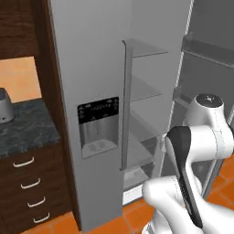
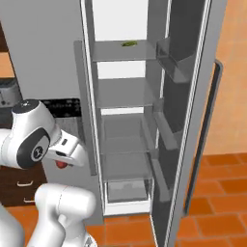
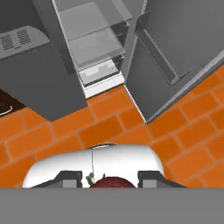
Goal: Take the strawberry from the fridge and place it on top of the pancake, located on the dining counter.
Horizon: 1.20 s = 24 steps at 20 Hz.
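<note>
A dark-red strawberry (image 3: 112, 183) with a bit of green at its stem sits between my two fingers (image 3: 70, 177), and my gripper (image 3: 110, 180) is shut on it. In the right base view the strawberry (image 2: 61, 164) shows as a red spot under my hand, held low in front of the fridge (image 2: 125, 125). The fridge (image 1: 87, 68) is tall and grey, its dispenser door closed and its right door swung wide open on bare shelves. From the hand view I look down at the fridge (image 3: 94, 48) foot and floor. The pancake and the dining counter are out of view.
The open fridge door (image 2: 193, 106) juts out to the right with bins on its inside. A small green leafy item (image 2: 129, 44) lies on the top shelf. A black-topped counter (image 1: 27, 130) with drawers and a grey appliance (image 1: 4, 107) stands left. Orange tile floor (image 3: 109, 124) lies below.
</note>
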### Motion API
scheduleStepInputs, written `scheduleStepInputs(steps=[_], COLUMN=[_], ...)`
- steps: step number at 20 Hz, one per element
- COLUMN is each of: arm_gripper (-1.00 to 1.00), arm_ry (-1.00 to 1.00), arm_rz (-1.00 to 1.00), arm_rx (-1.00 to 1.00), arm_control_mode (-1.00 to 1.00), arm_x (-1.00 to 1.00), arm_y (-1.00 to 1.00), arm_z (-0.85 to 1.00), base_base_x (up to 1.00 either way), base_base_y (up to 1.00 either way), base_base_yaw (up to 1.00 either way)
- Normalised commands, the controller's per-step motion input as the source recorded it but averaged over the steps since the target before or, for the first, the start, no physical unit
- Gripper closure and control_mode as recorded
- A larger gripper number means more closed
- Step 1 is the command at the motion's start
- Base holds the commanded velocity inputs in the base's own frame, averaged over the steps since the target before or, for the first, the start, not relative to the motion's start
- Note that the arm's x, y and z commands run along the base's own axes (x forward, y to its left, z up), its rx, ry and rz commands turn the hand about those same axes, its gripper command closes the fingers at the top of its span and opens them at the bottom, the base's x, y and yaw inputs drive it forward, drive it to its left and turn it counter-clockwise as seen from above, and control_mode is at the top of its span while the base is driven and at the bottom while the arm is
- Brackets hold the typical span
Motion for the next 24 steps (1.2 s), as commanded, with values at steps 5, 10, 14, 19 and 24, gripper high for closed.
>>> scheduleStepInputs(steps=[5, 10, 14, 19, 24], arm_gripper=[1.00, 1.00, 1.00, 1.00, 1.00], arm_ry=[0.00, 0.00, 0.00, 0.00, 0.00], arm_rz=[0.00, 0.00, 0.00, 0.00, 0.00], arm_rx=[0.00, 0.00, 0.00, 0.00, 0.00], arm_control_mode=[1.00, 1.00, 1.00, 1.00, 1.00], arm_x=[0.00, 0.00, 0.00, 0.00, 0.00], arm_y=[0.00, 0.00, 0.00, 0.00, 0.00], arm_z=[0.00, 0.00, 0.00, 0.00, 0.00], base_base_x=[-0.33, -0.48, -0.62, -0.47, -0.05], base_base_y=[0.00, 0.00, 0.00, 0.00, -0.37], base_base_yaw=[-0.89, -0.86, -0.81, -0.83, -0.84])
